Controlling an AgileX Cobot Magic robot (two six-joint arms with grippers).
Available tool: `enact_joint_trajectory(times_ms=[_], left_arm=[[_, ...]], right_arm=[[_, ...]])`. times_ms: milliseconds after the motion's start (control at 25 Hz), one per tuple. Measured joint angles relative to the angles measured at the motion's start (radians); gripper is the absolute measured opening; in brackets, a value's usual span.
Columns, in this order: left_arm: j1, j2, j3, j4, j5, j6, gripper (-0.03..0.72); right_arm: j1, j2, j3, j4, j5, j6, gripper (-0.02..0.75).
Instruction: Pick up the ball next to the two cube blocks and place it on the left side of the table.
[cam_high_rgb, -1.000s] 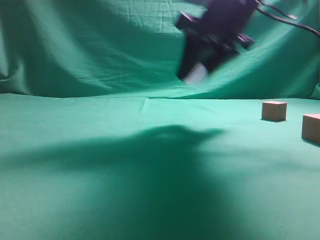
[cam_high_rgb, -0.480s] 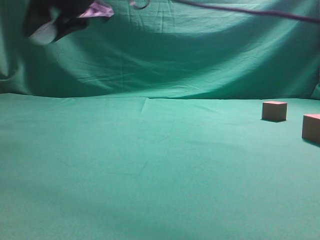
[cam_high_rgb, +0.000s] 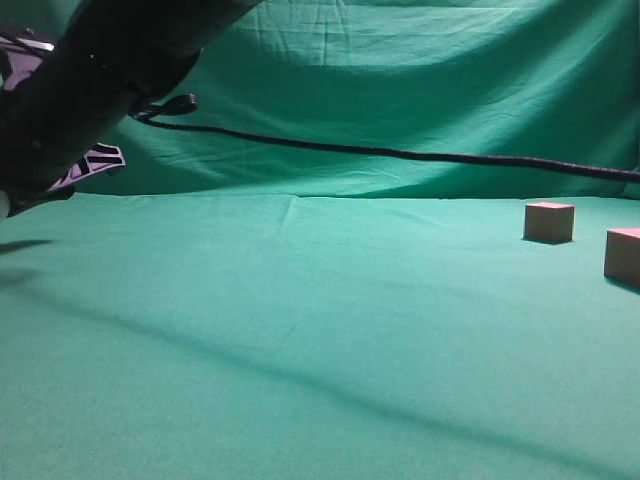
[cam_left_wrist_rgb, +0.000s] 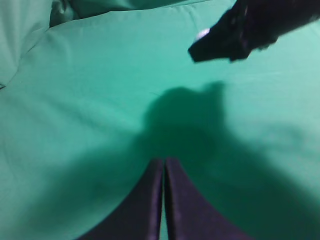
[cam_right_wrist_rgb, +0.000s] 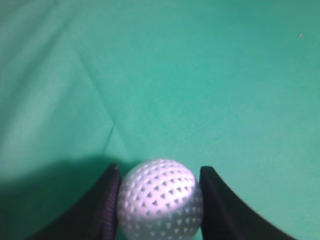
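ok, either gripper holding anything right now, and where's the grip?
The right gripper holds the ball, one finger pressed against each side, left and right. The left gripper is shut on nothing.

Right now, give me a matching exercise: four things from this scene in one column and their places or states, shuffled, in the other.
Things:
1. ball
2. left pincer
3. two cube blocks
4. black cable

States:
A. shut, holding nothing
B. standing on the table at the right of the exterior view
C. clamped between the right pincer's fingers
D. stretched across in front of the green backdrop

Pairs: 1-C, 2-A, 3-B, 4-D
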Motion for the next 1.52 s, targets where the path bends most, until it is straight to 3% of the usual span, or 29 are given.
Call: enact_joint_trajectory(times_ms=[200, 360, 440, 680, 800, 920, 1040, 1200, 1320, 1520], left_arm=[[0.000, 0.000, 0.000, 0.000, 0.000, 0.000, 0.000], [0.000, 0.000, 0.000, 0.000, 0.000, 0.000, 0.000], [0.000, 0.000, 0.000, 0.000, 0.000, 0.000, 0.000], [0.000, 0.000, 0.000, 0.000, 0.000, 0.000, 0.000], [0.000, 0.000, 0.000, 0.000, 0.000, 0.000, 0.000], [0.000, 0.000, 0.000, 0.000, 0.000, 0.000, 0.000], [0.000, 0.000, 0.000, 0.000, 0.000, 0.000, 0.000], [0.000, 0.000, 0.000, 0.000, 0.000, 0.000, 0.000], [0.000, 0.000, 0.000, 0.000, 0.000, 0.000, 0.000], [0.000, 0.000, 0.000, 0.000, 0.000, 0.000, 0.000]], right_arm=[[0.002, 0.022, -0.007, 0.000, -0.035, -0.015, 0.311], [0.000, 0.031, -0.007, 0.000, -0.044, -0.019, 0.535], [-0.005, 0.031, -0.009, 0.000, -0.045, -0.020, 0.608], [-0.051, -0.073, -0.012, -0.002, 0.078, -0.021, 0.601], [-0.083, -0.206, -0.012, -0.012, 0.260, 0.024, 0.411], [-0.119, -0.332, -0.021, -0.080, 0.493, 0.142, 0.141], [-0.152, -0.433, -0.021, -0.211, 0.691, 0.302, 0.000], [-0.174, -0.530, -0.021, -0.405, 0.888, 0.462, 0.000], [-0.174, -0.613, -0.013, -0.518, 0.940, 0.561, 0.000], [-0.178, -0.776, 0.099, -0.552, 0.951, 0.621, 0.000]])
